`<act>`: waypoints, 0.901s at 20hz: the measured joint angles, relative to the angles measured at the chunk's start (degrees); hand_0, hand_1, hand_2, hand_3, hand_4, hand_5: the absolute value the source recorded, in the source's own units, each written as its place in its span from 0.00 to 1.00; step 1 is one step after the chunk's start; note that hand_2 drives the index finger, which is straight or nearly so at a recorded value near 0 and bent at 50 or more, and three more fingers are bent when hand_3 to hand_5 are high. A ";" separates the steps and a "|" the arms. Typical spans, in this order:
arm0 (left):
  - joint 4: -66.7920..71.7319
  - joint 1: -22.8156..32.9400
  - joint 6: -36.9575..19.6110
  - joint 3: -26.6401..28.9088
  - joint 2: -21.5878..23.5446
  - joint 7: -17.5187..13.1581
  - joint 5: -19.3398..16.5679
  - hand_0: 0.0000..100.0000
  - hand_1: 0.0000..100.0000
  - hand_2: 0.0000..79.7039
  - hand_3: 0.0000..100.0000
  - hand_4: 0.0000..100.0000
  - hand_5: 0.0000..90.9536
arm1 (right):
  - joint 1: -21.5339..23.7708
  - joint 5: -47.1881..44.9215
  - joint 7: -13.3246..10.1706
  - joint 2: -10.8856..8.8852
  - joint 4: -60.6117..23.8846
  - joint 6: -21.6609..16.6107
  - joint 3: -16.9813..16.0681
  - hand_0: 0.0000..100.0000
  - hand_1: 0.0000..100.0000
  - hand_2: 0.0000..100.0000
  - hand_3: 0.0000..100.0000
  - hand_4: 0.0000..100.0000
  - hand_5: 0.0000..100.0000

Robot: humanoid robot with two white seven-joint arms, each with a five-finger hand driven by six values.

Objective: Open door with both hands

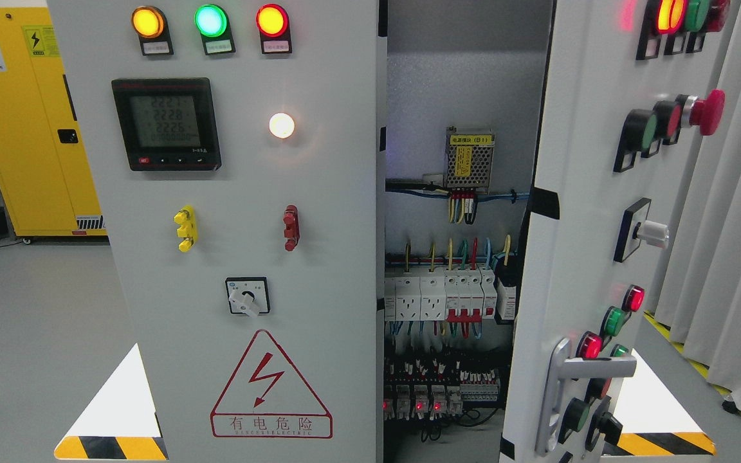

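Note:
A grey electrical cabinet fills the head view. Its left door [242, 257] faces me, with four lit lamps, a digital meter [166, 124], a rotary switch [247, 296] and a red warning triangle. Its right door [576, 244] stands swung open towards me, showing the inside [451, 276] with breakers, a power supply and coloured wires. A silver handle [563, 392] sits low on the right door's front. Neither of my hands is in view.
A yellow cabinet [29, 128] stands at the back left on the grey floor. Grey curtains [731, 225] hang at the right behind the open door. Yellow and black hazard tape marks the floor at the lower left and lower right.

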 measured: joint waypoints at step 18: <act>-4.00 3.08 -2.61 0.26 2.53 -0.17 0.61 0.00 0.00 0.00 0.00 0.00 0.00 | 0.08 0.06 0.15 -0.44 0.48 -0.42 1.45 0.22 0.03 0.00 0.00 0.00 0.00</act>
